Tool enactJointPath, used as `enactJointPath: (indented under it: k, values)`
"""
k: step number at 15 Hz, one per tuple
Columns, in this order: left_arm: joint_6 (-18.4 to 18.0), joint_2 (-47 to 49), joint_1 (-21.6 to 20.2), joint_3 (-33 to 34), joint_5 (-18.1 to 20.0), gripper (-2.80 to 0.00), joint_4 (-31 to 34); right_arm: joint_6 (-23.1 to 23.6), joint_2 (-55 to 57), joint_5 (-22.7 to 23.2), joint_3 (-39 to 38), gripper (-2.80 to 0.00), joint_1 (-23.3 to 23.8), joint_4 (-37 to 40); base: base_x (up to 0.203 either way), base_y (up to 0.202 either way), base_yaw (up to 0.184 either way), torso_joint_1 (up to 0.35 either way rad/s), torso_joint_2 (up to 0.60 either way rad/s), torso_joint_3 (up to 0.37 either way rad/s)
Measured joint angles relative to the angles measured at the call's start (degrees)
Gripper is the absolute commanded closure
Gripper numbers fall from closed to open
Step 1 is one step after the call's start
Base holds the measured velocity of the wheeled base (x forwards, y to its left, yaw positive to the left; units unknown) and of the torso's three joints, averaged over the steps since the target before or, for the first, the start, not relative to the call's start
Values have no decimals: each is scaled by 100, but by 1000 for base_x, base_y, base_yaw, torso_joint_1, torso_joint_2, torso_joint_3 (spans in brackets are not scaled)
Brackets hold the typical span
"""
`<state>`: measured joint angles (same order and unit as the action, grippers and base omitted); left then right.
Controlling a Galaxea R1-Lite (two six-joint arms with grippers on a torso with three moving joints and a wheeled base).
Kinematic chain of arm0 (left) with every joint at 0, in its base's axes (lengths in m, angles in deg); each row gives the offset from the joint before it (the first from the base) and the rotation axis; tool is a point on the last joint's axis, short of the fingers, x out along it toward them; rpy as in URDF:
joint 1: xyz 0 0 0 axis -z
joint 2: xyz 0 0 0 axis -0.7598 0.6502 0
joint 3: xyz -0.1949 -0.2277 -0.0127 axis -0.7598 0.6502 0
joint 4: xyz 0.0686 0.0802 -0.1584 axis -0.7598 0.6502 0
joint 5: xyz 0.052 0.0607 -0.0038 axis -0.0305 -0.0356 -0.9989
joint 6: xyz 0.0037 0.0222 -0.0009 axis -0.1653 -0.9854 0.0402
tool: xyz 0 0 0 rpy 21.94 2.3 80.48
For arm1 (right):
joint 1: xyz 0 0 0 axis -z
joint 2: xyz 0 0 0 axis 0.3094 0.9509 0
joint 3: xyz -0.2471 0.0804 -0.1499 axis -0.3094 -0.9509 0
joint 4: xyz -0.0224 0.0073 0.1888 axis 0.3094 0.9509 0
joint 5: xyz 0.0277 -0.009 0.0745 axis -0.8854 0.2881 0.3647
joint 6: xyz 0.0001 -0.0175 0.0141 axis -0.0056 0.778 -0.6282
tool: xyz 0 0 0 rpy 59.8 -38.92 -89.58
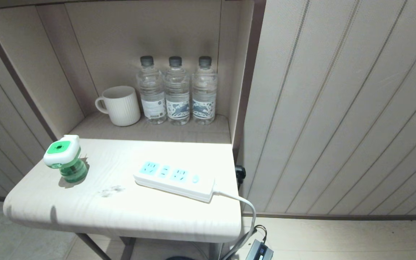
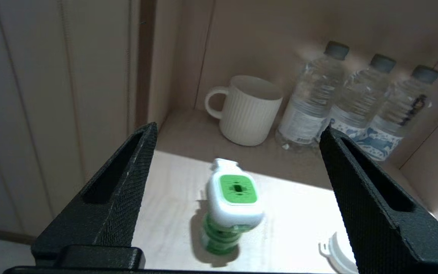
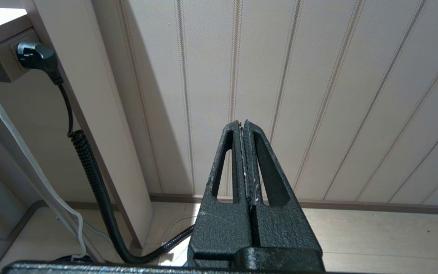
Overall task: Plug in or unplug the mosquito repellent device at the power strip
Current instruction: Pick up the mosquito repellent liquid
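One light, top-heavy repellent device (image 2: 233,201), upright, apart from strip (image 1: 174,180); best gripped by rigid white head. Left gripper (image 2: 238,152) wide, empty; right gripper (image 3: 246,160) closed, parked.

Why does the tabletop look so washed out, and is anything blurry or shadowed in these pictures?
Head view: strong light bleaches the pale wooden tabletop around the long white power strip; the alcove behind is dimmer. Left wrist view: the small green-and-white mosquito repellent device looks slightly smeared and casts a soft shadow. Right wrist view: even light, with a shadow band on the ribbed wall panel.
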<state>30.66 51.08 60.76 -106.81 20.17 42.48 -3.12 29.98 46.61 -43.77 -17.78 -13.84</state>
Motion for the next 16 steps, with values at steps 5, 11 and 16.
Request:
enactJointPath:
  k: [5,11,16]
  values:
    - [-233,887,2399,698,-3363,-280,-1694,0,0,2,0,0,11,-2,0,0,0,0,0,0]
    - [-259,1842,2507,1027,-3768,-280,-2756,0,0,0,0,0,11,0,0,0,0,0,0,0]
    - [-341,2666,2163,1005,-3483,-280,-3347,0,0,0,0,0,11,1,0,0,0,0,0,0]
